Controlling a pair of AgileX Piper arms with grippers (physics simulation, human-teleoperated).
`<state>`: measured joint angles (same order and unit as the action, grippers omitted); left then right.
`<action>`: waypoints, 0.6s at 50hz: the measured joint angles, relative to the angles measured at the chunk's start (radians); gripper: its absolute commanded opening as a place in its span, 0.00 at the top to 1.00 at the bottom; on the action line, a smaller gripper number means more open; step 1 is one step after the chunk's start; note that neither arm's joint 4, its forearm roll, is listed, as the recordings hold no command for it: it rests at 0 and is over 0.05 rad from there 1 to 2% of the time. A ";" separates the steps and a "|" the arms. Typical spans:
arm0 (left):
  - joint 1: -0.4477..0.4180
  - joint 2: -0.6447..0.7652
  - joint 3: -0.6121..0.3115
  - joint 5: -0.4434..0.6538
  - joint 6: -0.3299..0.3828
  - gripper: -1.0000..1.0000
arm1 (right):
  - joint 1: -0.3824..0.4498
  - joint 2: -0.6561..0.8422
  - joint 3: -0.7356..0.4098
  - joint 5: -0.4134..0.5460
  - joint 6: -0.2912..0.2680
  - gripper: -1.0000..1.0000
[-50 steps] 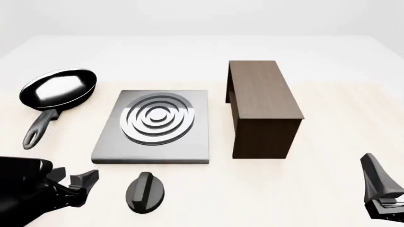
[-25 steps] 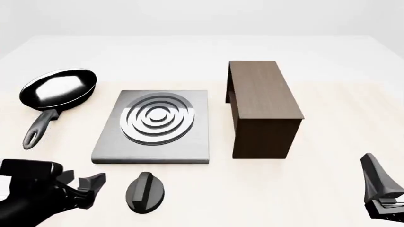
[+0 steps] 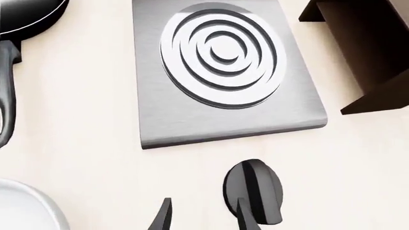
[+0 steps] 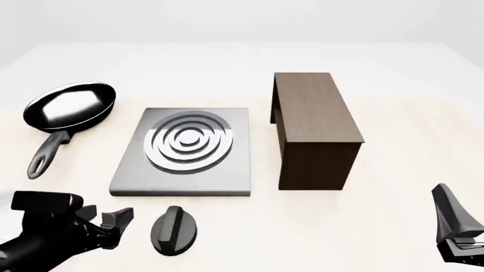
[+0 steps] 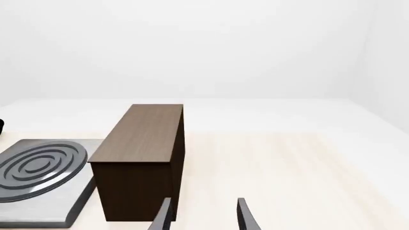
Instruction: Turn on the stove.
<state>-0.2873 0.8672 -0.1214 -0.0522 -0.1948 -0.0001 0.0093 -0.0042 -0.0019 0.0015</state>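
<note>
The stove's grey slab with silver burner rings lies mid-table. Its separate black oval knob sits just in front of it, ridge pointing away from me. My left gripper hovers low a short way left of the knob, open and holding nothing. In the left wrist view the slab fills the middle, and one fingertip overlaps the near edge of the knob; the left gripper is empty. My right gripper stays open at the near right; in its own view the right gripper points past the cabinet.
A black frying pan lies left of the stove, handle toward me. A dark brown wooden cabinet stands right of the slab. A white rounded object shows at the left wrist view's corner.
My left gripper has slid right along the table's near edge, closing the distance to the knob. The right arm, knob and stove have not moved.
</note>
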 measured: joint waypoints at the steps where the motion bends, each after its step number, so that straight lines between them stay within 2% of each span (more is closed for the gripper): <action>1: -0.001 0.003 0.000 -0.003 -0.002 0.00 | 0.000 0.000 0.000 0.000 0.000 0.00; 30: -0.034 0.118 0.052 -0.132 -0.076 0.00 | 0.000 0.000 0.000 0.000 0.000 0.00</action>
<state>-0.3209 0.9853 -0.0698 -0.1843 -0.2711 -0.0001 0.0093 -0.0042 -0.0019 0.0015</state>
